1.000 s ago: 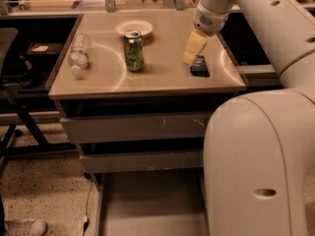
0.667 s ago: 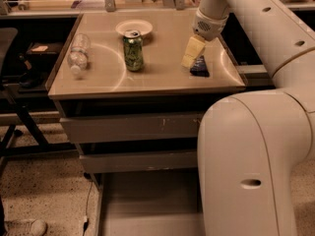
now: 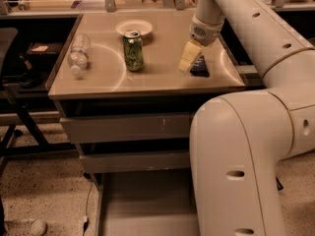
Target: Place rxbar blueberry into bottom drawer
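Observation:
The rxbar blueberry (image 3: 200,69), a small dark navy bar, lies flat on the tabletop near its right front corner. My gripper (image 3: 189,58), pale yellow at its tip, hangs from the white arm just left of the bar and partly overlaps it; the bar's left part is hidden behind it. The bottom drawer (image 3: 142,205) is pulled open below the two shallower drawers, showing a wide grey floor. My arm's large white body covers the drawer's right part.
A green can (image 3: 133,50) stands mid-table, a white plate (image 3: 134,28) behind it, and a clear plastic bottle (image 3: 78,54) lies at the left. The two upper drawers (image 3: 123,128) are shut. A dark chair frame (image 3: 15,102) stands at the left.
The gripper has shifted slightly left and toward the table's front beside the bar. The arm's white body now covers more of the open drawer. The bar has not moved.

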You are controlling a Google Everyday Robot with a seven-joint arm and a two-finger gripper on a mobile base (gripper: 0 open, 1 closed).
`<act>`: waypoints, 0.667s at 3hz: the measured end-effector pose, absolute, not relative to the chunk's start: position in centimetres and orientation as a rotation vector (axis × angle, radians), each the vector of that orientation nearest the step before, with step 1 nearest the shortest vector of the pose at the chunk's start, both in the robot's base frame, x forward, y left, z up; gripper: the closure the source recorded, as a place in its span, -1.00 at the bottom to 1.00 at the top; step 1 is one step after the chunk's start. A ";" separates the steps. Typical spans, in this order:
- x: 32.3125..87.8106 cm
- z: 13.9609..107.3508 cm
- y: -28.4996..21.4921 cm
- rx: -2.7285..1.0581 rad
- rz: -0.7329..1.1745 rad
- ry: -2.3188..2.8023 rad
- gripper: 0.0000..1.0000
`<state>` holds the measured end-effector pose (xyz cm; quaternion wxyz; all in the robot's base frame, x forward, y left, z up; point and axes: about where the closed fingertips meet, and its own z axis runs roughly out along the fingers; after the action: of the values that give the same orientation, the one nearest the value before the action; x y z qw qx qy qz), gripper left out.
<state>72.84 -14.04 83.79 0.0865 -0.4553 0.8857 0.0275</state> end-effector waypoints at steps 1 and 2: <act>73.1 82.6 -14.4 -1.337 0.099 2.670 -1.00; 73.3 81.7 -14.7 -1.326 0.110 2.688 -1.00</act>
<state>73.33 -14.66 81.67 0.0711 -0.4410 0.8939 0.0366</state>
